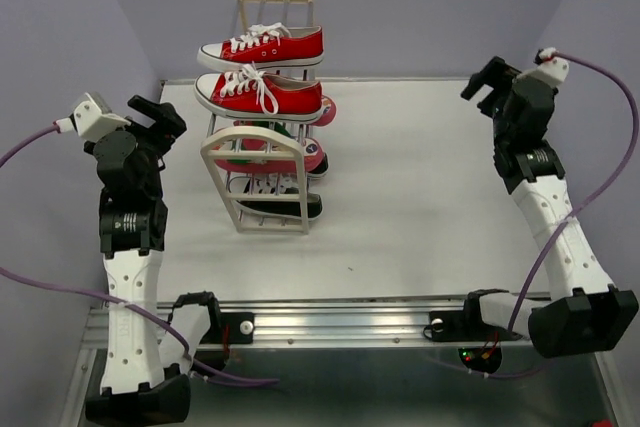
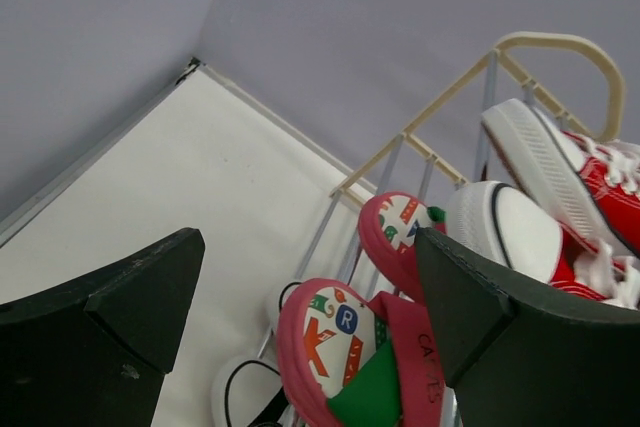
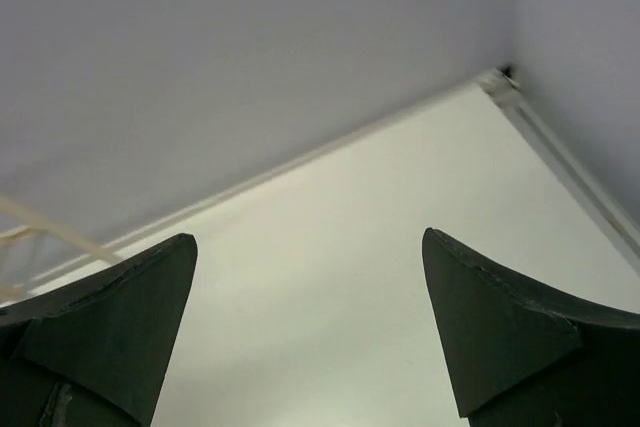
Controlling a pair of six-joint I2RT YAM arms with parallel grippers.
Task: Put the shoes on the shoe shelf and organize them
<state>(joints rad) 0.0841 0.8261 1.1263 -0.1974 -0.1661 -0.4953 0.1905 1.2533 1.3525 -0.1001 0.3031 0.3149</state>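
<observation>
Status: your left gripper [image 2: 305,247] is spread as wide as it goes, both black fingers [image 2: 110,317] in frame with nothing between them and nothing held. It hangs near the left side of the shoe shelf [image 1: 253,152], apart from it, not touching. The right gripper [image 3: 310,242] is the same, fully spread and empty, with only bare table [image 3: 330,277] and wall past its tips, plus a sliver of cream frame at the left edge. From the top camera it sits high at the far right of the table, well apart from the shelf. The shelf stands upright on the left half of the table, near the back wall. Red sneakers [image 1: 265,47] fill the top tier, side by side, toes to the left, laces up. The flip-flops [image 2: 340,337] are on rods below them; your left wrist view shows two pink soles, one higher and further back than the other, a green strap on the nearer one. I can't tell exactly which tiers carry them. The black sneakers [image 1: 290,207] are lowest, partly hidden behind the near end frame. No shoe is lying on the table in any view.
</observation>
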